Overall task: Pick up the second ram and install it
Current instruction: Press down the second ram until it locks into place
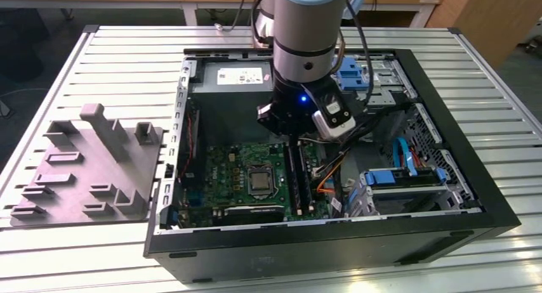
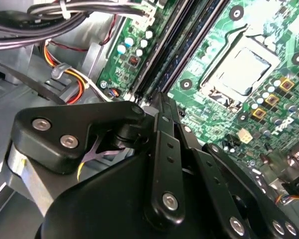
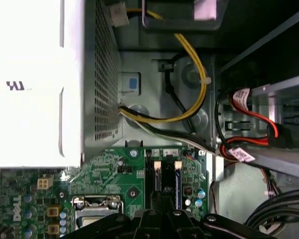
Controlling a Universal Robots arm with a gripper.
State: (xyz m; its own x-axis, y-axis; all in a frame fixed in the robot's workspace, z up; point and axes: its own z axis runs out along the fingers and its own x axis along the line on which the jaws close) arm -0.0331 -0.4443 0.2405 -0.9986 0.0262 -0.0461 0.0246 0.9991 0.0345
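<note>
My gripper hangs inside the open computer case, just above the long black memory slots on the green motherboard. In both wrist views the black fingers lie close together, and the gripper tapers to a narrow tip at the near end of the slots. In the first wrist view the gripper sits between two slots. A thin bluish ram stands on edge in the slot beside it. I cannot tell whether this is the second ram. Nothing shows between the fingers.
The processor socket lies beside the slots. A silver power supply with yellow and black cables fills the far end of the case. Blue drive brackets sit on the exterior view's right. A grey holder tray rests on the slatted table.
</note>
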